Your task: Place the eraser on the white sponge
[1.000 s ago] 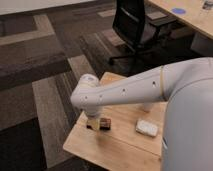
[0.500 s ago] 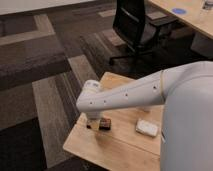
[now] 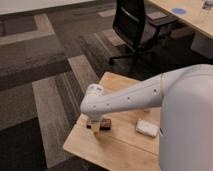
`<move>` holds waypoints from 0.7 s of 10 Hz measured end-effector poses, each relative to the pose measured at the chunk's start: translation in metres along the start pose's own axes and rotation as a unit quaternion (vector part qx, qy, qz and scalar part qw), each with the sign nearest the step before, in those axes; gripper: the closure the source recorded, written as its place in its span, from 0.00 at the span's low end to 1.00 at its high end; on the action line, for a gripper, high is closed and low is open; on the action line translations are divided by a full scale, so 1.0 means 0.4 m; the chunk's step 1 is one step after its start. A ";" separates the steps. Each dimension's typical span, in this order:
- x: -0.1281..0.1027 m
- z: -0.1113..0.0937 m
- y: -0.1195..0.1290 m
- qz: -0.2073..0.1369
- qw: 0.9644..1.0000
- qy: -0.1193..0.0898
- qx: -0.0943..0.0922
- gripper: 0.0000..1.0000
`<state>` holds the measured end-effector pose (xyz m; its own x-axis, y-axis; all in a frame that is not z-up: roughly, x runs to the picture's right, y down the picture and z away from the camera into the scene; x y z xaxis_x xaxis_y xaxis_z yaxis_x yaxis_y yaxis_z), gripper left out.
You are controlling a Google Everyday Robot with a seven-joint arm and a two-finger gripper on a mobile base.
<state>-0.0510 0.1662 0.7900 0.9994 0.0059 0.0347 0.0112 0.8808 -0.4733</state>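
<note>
The eraser, a small dark block with reddish edges, lies on the left part of the wooden table. My gripper hangs at the end of the white arm, directly at the eraser's left end, and it looks partly open, still above the eraser. The wrist hides part of the eraser. To the right lies the white sponge, a flat pad on the same table, about a hand's width from the eraser. It is partly next to my white body.
My white arm stretches across the table from the right, and my body fills the right side. A black office chair stands behind the table. A long wooden desk runs along the top right. Patterned carpet lies to the left.
The arm's wrist end has sunk slightly toward the table beside the eraser. Eraser and sponge have stayed where they were.
</note>
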 end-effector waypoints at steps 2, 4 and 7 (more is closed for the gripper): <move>0.000 0.014 0.005 -0.002 1.000 -0.001 -0.003 0.35; 0.004 0.016 0.002 0.006 1.000 -0.001 -0.004 0.43; 0.032 -0.017 -0.016 0.022 1.000 0.019 0.003 0.82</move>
<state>-0.0379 0.1574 0.7876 0.9995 0.0267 -0.0184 -0.0322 0.8832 -0.4679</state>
